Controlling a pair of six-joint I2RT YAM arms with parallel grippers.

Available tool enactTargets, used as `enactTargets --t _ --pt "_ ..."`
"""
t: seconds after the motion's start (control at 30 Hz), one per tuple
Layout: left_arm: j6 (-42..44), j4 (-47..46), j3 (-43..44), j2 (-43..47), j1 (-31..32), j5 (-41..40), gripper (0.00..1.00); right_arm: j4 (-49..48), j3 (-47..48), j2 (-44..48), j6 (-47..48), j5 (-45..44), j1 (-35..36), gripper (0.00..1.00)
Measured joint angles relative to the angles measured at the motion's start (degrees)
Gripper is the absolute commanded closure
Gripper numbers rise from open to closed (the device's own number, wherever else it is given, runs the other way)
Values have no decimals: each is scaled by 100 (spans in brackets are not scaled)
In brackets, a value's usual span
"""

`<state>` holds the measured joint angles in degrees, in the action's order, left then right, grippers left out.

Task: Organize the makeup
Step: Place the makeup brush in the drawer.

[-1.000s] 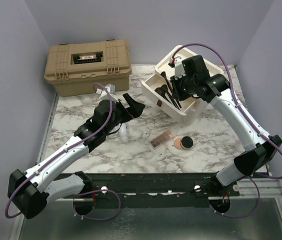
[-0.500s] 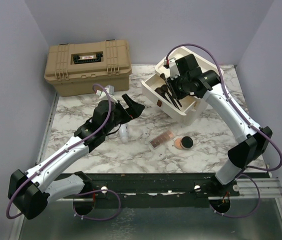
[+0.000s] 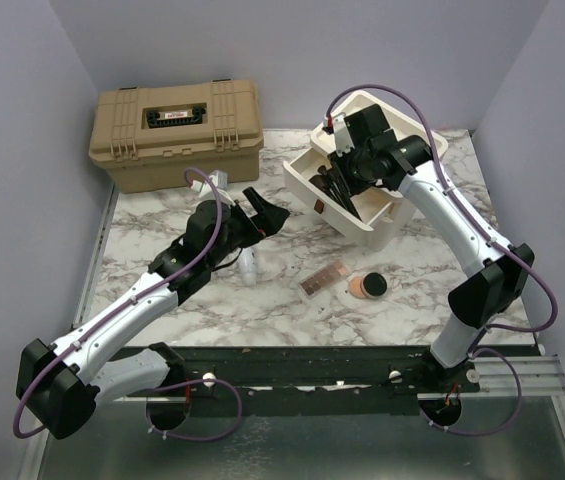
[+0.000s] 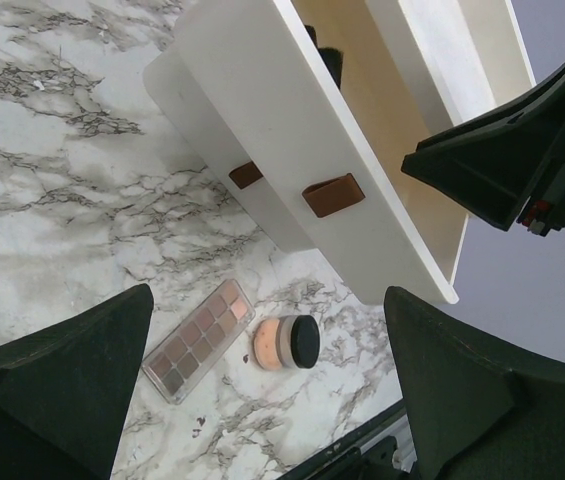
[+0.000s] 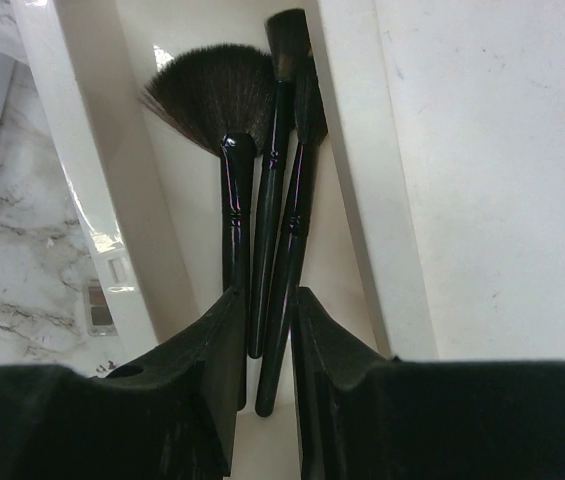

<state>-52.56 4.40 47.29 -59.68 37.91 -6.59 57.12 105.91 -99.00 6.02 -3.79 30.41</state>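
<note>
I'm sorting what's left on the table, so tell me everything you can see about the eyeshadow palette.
The palette is a slim rectangle with two rows of pink-brown pans in a pale frame. It lies flat and askew on the marble table, pans showing, close beside the round compact.

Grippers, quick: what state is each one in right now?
Left gripper: jaws wide open, holding nothing.
Right gripper: jaws narrowly apart with black brush handles between them; whether they grip cannot be told.
</note>
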Motion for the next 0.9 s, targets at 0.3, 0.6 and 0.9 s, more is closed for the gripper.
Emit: enactTargets --t 0.3,0.6,0.9 --pt "-20 -2 -94 39 -17 -4 1 -26 -2 24 -15 9 0 68" --pt "-44 -4 -114 66 -37 -4 1 -994 -800 1150 -575 518 0 50" --pt "-39 4 -164 79 -46 -33 6 -2483 -2140 2745 -1261 575 0 34"
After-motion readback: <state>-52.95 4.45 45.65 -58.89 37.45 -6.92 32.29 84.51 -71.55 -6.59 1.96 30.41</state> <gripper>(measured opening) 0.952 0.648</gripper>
